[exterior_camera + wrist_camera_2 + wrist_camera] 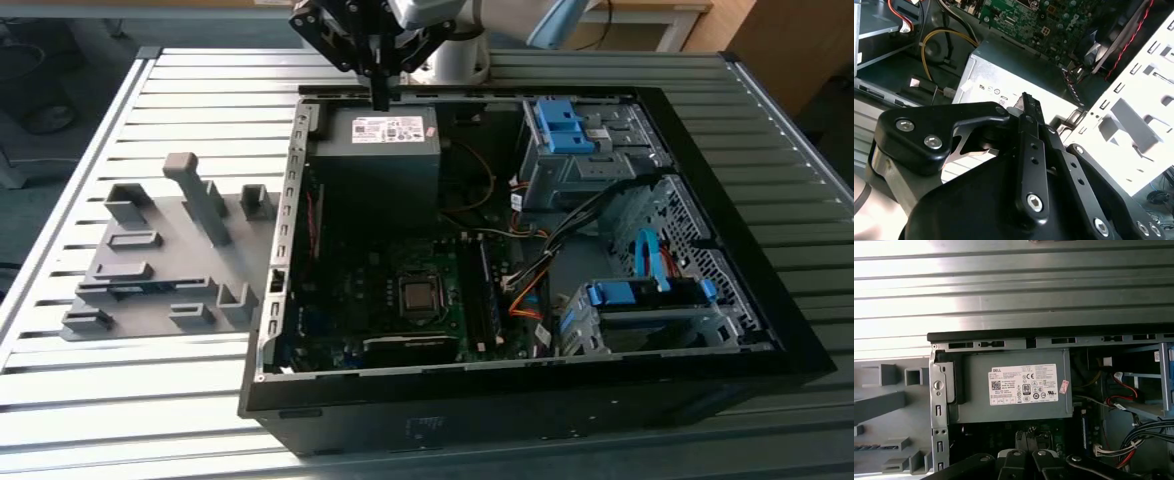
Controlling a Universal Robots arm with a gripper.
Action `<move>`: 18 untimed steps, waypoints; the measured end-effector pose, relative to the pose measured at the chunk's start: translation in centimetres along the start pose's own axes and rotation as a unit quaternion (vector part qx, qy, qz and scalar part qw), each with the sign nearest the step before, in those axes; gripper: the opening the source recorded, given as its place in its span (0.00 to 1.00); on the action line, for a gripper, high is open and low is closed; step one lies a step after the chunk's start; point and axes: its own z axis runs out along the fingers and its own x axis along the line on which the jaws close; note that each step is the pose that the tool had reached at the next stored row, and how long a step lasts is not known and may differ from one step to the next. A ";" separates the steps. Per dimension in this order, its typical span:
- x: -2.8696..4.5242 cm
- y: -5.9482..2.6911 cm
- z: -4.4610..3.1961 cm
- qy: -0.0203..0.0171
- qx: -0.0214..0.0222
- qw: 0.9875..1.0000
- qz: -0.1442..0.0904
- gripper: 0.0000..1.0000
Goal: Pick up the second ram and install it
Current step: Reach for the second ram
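**A:** Surface?
**B:** One slatted metal table [120,400]. Nearest on it lay one open black computer case [534,400], on its side. Just beside it, on the exterior view's left, sat one grey fixture plate [180,270] carrying several blocks.
**A:** The second ram?
**B:** One slim bluish strip seated in a slot of that plate was the second ram [142,289], as best I could tell. It was well apart from the tool.
**A:** Inside the case?
**B:** One motherboard [360,290] and two blue drive brackets [627,294]. Farther back was one grey power supply [380,140].
**A:** Tool?
**B:** One gripper [380,98], fingers pressed together, pinching nothing. It hung at the far rim [534,92] of the case, above the power supply. Couldn't tell whether it touched. Bare slats lay open beyond that rim.
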 end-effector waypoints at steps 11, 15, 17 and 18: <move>0.35 -0.03 0.01 0.000 0.000 1.000 0.000 0.11; 0.46 -0.04 0.02 0.000 0.000 1.000 0.000 0.11; 0.52 -0.04 0.03 0.000 0.000 1.000 0.000 0.11; 0.55 -0.05 0.03 0.000 0.000 1.000 0.000 0.11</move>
